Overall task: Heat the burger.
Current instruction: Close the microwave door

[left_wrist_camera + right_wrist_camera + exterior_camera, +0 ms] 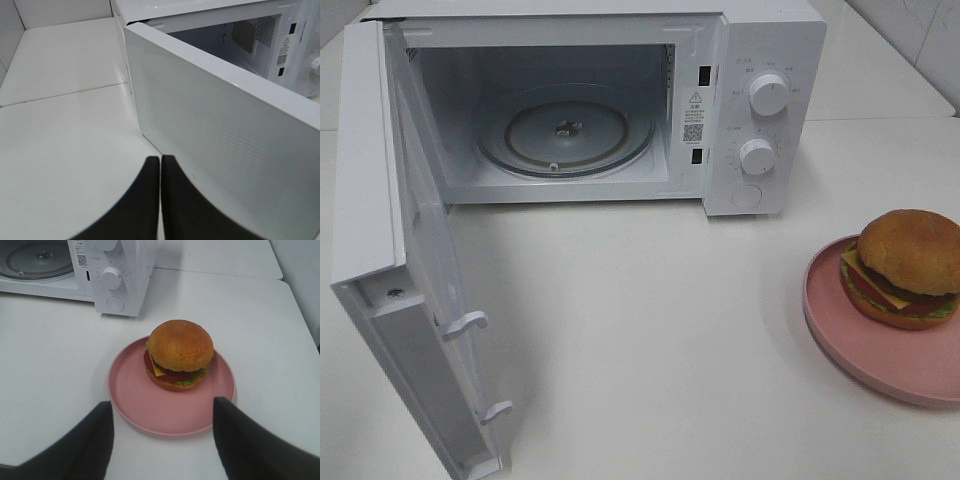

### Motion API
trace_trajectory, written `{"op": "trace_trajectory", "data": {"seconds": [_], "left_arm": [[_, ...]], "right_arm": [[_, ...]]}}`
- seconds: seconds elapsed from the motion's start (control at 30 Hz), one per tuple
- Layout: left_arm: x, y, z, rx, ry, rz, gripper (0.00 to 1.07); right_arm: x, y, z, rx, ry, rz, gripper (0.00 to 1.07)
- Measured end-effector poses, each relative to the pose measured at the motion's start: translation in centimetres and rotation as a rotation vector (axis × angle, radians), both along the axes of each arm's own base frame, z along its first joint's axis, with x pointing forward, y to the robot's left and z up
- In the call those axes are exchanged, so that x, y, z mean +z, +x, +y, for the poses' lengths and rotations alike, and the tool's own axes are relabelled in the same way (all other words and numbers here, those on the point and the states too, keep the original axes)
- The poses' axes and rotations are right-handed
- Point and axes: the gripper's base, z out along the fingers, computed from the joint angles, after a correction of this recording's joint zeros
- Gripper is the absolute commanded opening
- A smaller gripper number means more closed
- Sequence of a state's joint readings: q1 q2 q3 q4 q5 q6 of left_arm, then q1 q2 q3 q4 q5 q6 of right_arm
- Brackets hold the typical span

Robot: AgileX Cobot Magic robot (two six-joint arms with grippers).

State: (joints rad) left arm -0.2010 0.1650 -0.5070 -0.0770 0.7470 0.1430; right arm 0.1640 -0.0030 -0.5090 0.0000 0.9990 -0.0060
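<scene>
High view: microwave point(620, 100) far left on surface point(650, 330), door point(405, 280) swung open, only glass turntable point(565, 130) inside; burger point(903, 268) on pink plate point(860, 340), near right.

Left wrist: left tool point(161, 175) pressed together beside door.

Right wrist: right tool point(162, 432) spread apart, empty, before plate.

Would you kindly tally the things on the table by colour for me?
White: 1, the microwave
Pink: 1, the plate
Golden-brown with mixed fillings: 1, the burger
Total: 3
</scene>
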Motion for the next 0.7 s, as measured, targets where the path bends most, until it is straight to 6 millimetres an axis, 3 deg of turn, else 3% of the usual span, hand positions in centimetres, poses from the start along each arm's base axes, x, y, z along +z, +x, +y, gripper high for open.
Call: {"op": "trace_trajectory", "data": {"seconds": [0.03, 0.1, 0.17, 0.2, 0.27, 0.37, 0.43, 0.57, 0.6, 0.7], "left_arm": [[0.0, 1.3, -0.2, 0.004, 0.013, 0.017, 0.0], [0.0, 1.9, -0.3, 0.005, 0.014, 0.024, 0.0], [0.0, 4.1, -0.7, 0.011, 0.019, 0.049, 0.0], [0.0, 4.1, -0.7, 0.011, 0.019, 0.049, 0.0], [-0.4, 7.0, -1.2, 0.018, 0.026, 0.088, 0.0], [-0.6, 7.7, -1.4, 0.02, 0.028, 0.099, 0.0], [-1.3, 10.1, -1.8, 0.026, 0.034, 0.126, 0.0], [-2.0, 12.1, -2.1, 0.033, 0.037, 0.134, 0.0], [-2.7, 13.5, -2.4, 0.037, 0.038, 0.138, 0.0], [-3.8, 15.4, -2.7, 0.043, 0.043, 0.152, 0.0]], "right_arm": [[0.0, 0.0, 0.0, 0.0, 0.0, 0.0, 0.54], [0.0, 0.0, 0.0, 0.0, 0.0, 0.0, 0.54], [0.0, 0.0, 0.0, 0.0, 0.0, 0.0, 0.54], [0.0, 0.0, 0.0, 0.0, 0.0, 0.0, 0.54], [0.0, 0.0, 0.0, 0.0, 0.0, 0.0, 0.54], [0.0, 0.0, 0.0, 0.0, 0.0, 0.0, 0.54], [0.0, 0.0, 0.0, 0.0, 0.0, 0.0, 0.54], [0.0, 0.0, 0.0, 0.0, 0.0, 0.0, 0.54], [0.0, 0.0, 0.0, 0.0, 0.0, 0.0, 0.54], [0.0, 0.0, 0.0, 0.0, 0.0, 0.0, 0.54]]}}
